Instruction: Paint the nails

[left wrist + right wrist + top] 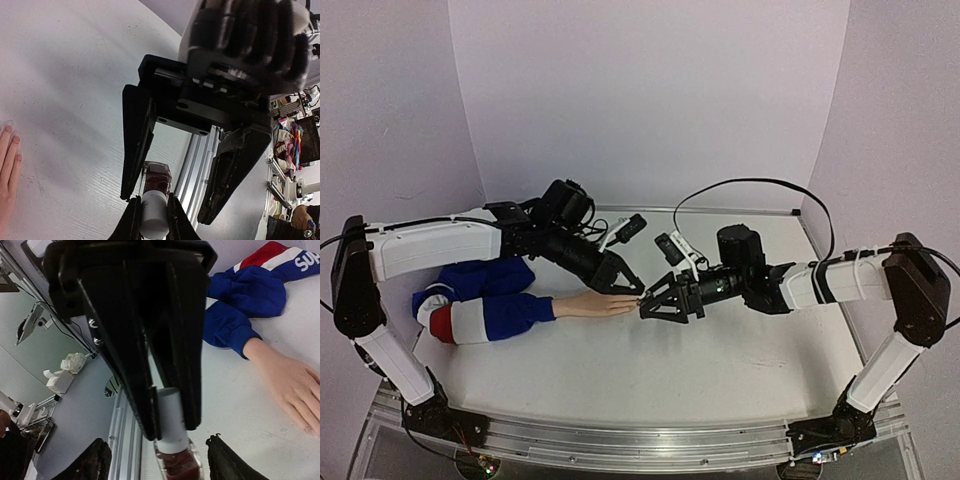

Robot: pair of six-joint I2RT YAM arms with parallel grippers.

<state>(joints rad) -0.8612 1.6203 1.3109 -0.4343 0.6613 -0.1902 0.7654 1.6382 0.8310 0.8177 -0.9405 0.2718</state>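
The peach mannequin hand (592, 305) lies flat on the table, its blue, white and red sleeve (485, 305) to the left. Its pinkish nails (16, 140) show at the left edge of the left wrist view. My left gripper (628, 287) is shut on the white cap (152, 215) of a small polish bottle with dark red glass (157, 179), just right of the fingertips. My right gripper (650, 306) faces it, jaws wide open on either side of the glass (176, 467), not touching. The hand also shows in the right wrist view (295, 385).
The white table (720, 350) has an aluminium rail (640, 440) along its near edge. White walls enclose the back and sides. A black cable (750, 185) loops above the right arm.
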